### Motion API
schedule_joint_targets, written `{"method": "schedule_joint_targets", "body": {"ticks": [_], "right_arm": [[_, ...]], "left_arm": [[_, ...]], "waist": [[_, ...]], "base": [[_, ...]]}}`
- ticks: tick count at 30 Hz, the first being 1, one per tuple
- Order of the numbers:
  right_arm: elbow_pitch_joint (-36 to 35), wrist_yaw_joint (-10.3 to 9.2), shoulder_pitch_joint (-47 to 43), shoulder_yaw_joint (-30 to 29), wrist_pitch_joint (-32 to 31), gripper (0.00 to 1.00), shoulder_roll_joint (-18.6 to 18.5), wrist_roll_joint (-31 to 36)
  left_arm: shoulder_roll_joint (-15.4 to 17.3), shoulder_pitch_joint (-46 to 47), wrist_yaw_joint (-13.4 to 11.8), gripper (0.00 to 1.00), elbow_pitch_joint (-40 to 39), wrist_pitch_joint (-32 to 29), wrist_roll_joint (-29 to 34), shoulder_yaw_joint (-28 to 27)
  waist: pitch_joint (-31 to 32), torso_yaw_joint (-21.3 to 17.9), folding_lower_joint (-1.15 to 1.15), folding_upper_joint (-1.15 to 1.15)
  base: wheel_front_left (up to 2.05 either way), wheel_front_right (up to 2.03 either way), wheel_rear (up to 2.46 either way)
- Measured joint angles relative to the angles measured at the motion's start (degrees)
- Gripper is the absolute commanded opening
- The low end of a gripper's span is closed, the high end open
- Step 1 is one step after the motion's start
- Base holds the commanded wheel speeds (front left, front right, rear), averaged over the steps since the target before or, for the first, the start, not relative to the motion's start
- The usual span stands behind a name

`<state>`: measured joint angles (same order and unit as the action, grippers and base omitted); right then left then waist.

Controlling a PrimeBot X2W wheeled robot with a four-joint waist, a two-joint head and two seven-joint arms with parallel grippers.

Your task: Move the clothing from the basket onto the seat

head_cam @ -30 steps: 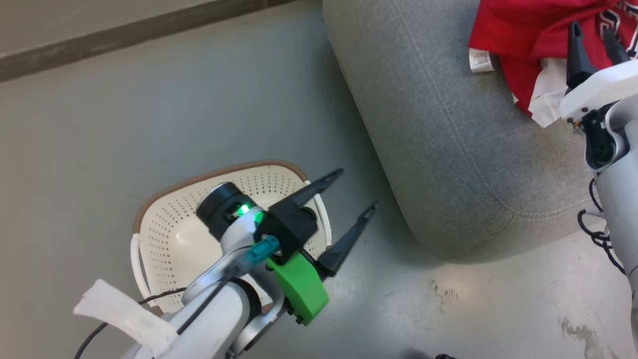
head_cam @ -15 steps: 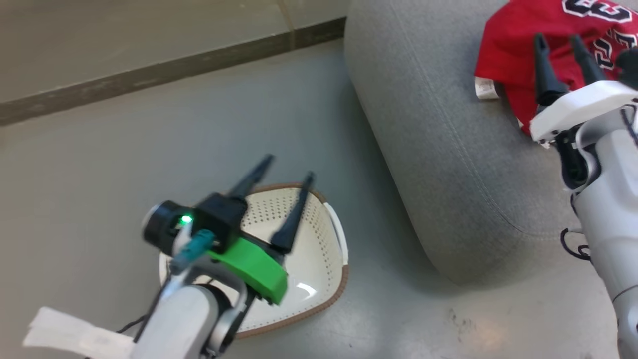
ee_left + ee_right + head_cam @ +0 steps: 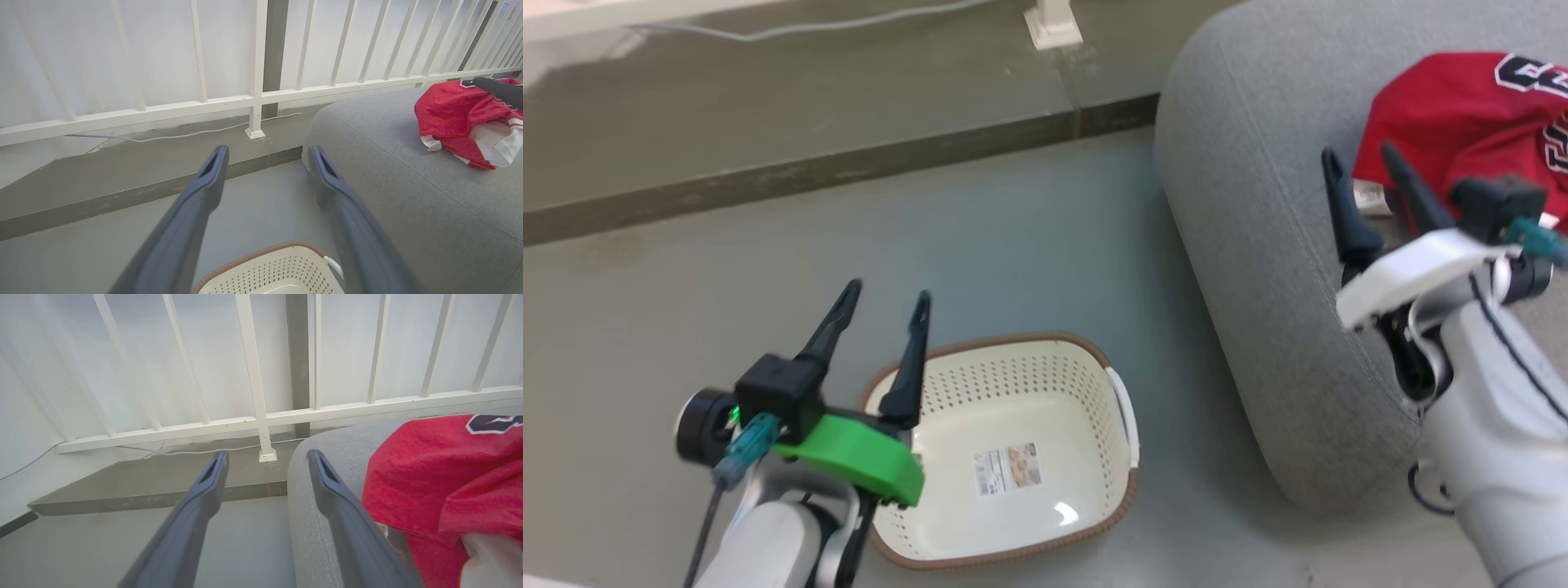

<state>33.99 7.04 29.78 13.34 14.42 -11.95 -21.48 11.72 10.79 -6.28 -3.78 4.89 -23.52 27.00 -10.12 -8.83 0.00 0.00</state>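
On grey floor [image 3: 972, 229], basket [image 3: 1029, 380] beside seat [image 3: 1258, 269] bearing clothing [image 3: 1445, 122]; left end effector [image 3: 887, 291] and right end effector [image 3: 1358, 152] spread wide.

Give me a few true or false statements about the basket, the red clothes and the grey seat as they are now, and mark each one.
1. The basket has no clothing in it, just a label on its bottom. True.
2. The red clothing lies on the floor. False: it lies on the seat.
3. The fingers of the left gripper and the right gripper stand apart, holding nothing. True.
4. The basket stands on the seat. False: it stands on the floor beside the seat.
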Motion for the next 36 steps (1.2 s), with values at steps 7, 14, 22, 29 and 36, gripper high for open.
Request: {"method": "schedule_joint_targets", "body": {"ticks": [7, 14, 22, 29, 36], "right_arm": [[-2.4, -1.16, -6.7, 0.9, 0.0, 1.0, 1.1, 1.2], [-5.1, -2.65, -11.8, 1.7, 0.0, 1.0, 1.4, 1.9], [-8.7, -3.65, -15.8, 2.2, 0.0, 1.0, 1.5, 2.6], [-13.2, -5.24, -19.6, 3.0, 0.0, 1.0, 1.5, 3.9], [-16.5, -6.23, -22.1, 3.1, -0.4, 1.0, 1.1, 3.9]], "left_arm": [[0.0, -4.7, -0.6, 1.0, 1.5, 1.3, -0.1, -4.3], [-0.1, -8.8, -0.8, 1.0, 2.1, 1.8, -0.4, -6.9], [-1.1, -11.8, -0.8, 1.0, 2.9, 1.8, -0.4, -8.7], [-2.0, -14.8, -0.8, 1.0, 3.0, 1.8, 0.2, -11.8], [-3.2, -16.2, -0.8, 1.0, 3.0, 1.7, 0.9, -13.3]], "waist": [[3.3, 2.2, 0.0, 0.0], [6.4, 3.5, 0.0, 0.0], [8.8, 4.0, 0.0, 0.0], [10.3, 4.1, 0.0, 0.0], [10.6, 4.2, 0.0, 0.0]], "base": [[0.0, 0.0, 0.0], [0.0, 0.0, 0.0], [0.0, 0.0, 0.0], [0.0, 0.0, 0.0], [0.0, 0.0, 0.0]]}}
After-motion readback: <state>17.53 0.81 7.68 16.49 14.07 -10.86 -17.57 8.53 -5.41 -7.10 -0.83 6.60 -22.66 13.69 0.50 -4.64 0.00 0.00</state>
